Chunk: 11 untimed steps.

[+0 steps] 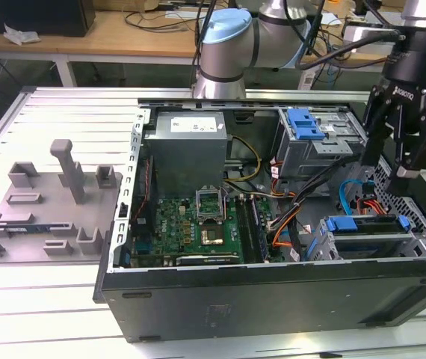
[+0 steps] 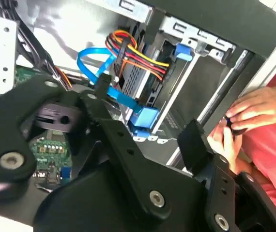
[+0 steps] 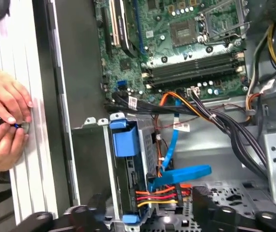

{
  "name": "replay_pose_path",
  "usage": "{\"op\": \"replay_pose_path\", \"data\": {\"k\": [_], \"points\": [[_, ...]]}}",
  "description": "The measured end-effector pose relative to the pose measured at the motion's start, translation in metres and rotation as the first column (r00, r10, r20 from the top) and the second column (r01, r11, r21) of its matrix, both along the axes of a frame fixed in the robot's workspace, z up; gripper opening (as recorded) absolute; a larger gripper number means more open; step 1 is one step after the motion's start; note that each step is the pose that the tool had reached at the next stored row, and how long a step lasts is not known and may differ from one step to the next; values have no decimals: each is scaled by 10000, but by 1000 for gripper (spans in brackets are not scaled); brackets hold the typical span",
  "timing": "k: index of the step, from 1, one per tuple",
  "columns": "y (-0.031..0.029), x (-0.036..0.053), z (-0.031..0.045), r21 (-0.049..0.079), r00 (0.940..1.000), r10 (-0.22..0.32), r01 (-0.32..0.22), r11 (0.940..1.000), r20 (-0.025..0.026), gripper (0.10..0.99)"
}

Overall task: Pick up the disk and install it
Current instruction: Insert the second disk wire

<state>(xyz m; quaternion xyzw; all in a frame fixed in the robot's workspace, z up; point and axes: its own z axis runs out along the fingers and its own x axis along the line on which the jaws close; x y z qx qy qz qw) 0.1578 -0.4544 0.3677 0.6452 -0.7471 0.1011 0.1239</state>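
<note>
Alignment is what the step in hand is judged to depend on. The black two-fingered pincer [image 1: 387, 170] is held spread wide with nothing in its grasp, and the flat silver disk in its bright blue plastic carrier bracket [image 1: 366, 224] lies just below it, in the lower metal cage [image 1: 331, 250] at the case's near edge. Whether the disk is fully seated there cannot be told, since the cage wall hides its far end.

The work would be done well if the fingers were kept square to the carrier's long sides and brought down straight. The flat blue cable [image 1: 345, 196] and the red, yellow and orange wire bundle [image 3: 160, 193], both close under the pincer, should be left unsnagged. Care is also owed to a person's hands [image 3: 2, 121], which are seen in the first wrist view outside the case wall, near the pincer's side.

Counted across the exterior view from its left:

- One grey moulded fixture plate [image 1: 48, 202] with upright pegs, well apart from the pincer.
- One open black computer case [image 1: 273, 299].
- One green motherboard [image 1: 190, 217] on the case floor.
- One grey power supply box [image 1: 190, 146].
- Two metal drive cages, the upper one [image 1: 325, 146] topped by one blue plastic latch piece [image 1: 306, 123] and just beside the pincer.
- One disk, under the pincer.
- One pincer with two fingers.
- No hands.
</note>
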Motion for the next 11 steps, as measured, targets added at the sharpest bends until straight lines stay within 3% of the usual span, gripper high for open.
{"op": "replay_pose_path", "data": {"k": [2,3,6,9,10,11], "points": [[4,-1,-17,-87,10000,-1,1,10000,-38,765],[5,-1,-32,-139,10000,-1,1,9999,-52,690],[7,-1,-78,-255,10000,-2,0,9997,-84,678],[38,-7,-99,-395,10000,-2,-1,9992,-87,541],[47,-15,-99,-441,10000,-2,-2,9990,-87,541],[65,-40,-101,-585,10000,-4,1,9983,-61,541]]}}
